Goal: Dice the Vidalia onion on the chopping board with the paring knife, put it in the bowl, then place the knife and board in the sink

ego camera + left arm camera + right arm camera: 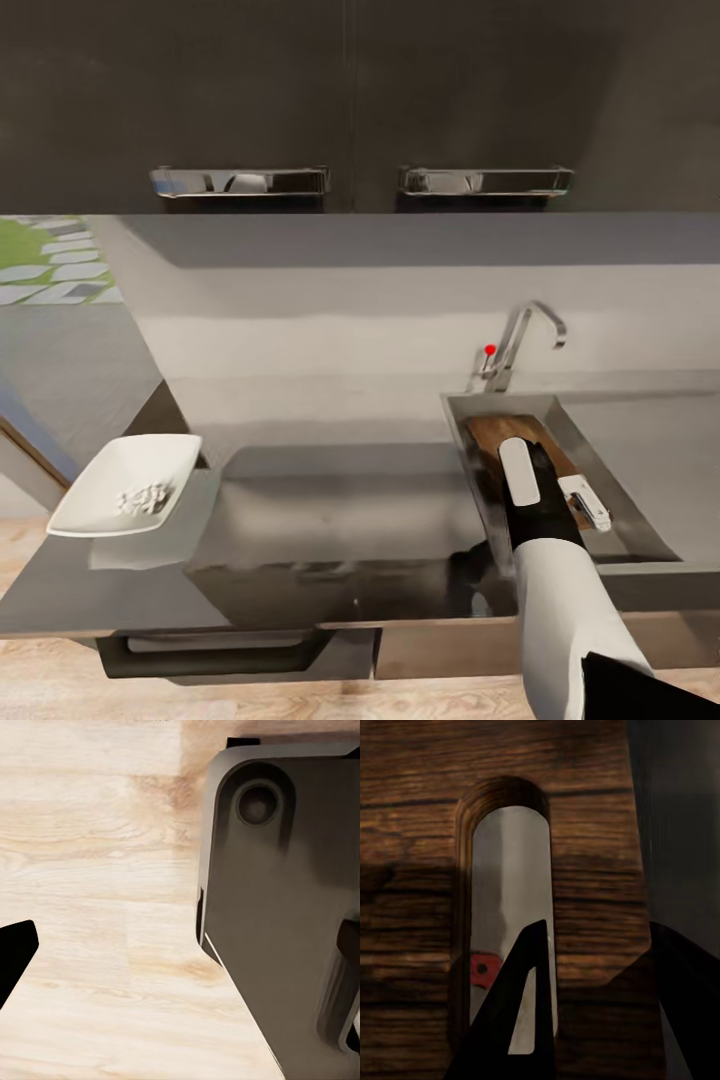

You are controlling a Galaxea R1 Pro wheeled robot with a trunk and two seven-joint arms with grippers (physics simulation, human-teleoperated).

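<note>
**Board going into the sink, grip unclear**

Right gripper (585, 1020) hangs over the chopping board (510, 432), which lies tilted in the sink (600, 450); whether its fingers clamp the board's edge I cannot tell. Something red (484, 970) shows through the board's slot, perhaps the knife. Letting go early could make the board slide and jam. Diced onion (145, 497) sits in the bowl (105, 475).

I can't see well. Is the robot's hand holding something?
Seemingly yes: the right gripper pinches the board by the strip beside its slot.
</note>
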